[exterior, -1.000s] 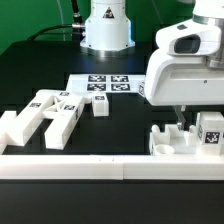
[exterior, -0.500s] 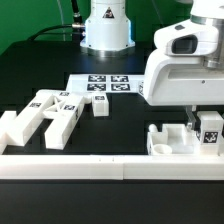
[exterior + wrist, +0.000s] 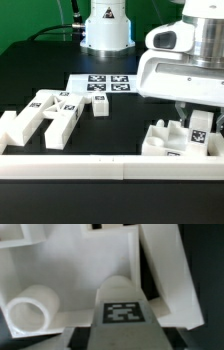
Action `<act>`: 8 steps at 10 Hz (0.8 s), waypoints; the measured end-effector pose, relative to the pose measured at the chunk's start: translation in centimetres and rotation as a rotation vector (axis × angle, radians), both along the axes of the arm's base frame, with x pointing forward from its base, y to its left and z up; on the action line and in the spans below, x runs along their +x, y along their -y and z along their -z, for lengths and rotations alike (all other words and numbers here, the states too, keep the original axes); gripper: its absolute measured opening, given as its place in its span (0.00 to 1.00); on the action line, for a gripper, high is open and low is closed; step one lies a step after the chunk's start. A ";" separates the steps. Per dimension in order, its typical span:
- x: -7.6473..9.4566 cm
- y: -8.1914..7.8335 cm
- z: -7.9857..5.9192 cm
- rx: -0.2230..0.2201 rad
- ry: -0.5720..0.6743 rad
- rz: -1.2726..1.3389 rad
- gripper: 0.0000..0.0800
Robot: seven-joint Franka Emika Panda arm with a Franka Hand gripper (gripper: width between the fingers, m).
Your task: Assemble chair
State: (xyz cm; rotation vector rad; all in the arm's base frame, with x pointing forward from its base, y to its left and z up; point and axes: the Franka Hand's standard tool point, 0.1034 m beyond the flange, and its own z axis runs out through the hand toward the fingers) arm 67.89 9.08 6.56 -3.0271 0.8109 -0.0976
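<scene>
The fingers (image 3: 80,339) were clamped on the tagged upright of the white blocky plastic chair piece (image 3: 163,140), which lay tilted just behind the long white border rail (image 3: 70,166), at the exterior view's right.

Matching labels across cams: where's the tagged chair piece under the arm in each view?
Exterior view: the tagged piece stands at the exterior view's right, beneath the arm's white head, tag toward the camera.
Wrist view: the tagged piece fills the middle of the picture, tag facing the camera.
Shared landmark: the white slab piece directly beside it.
</scene>
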 end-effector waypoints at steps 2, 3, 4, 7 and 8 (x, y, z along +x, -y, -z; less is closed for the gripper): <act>-0.1 0.6 0.0 -0.008 -0.002 0.084 0.36; -0.1 1.1 0.0 -0.013 -0.005 0.129 0.37; -0.1 1.1 0.1 -0.013 -0.006 0.128 0.37; 0.0 0.8 -0.3 -0.015 0.001 0.043 0.77; -0.3 0.8 -1.0 -0.016 0.012 -0.029 0.77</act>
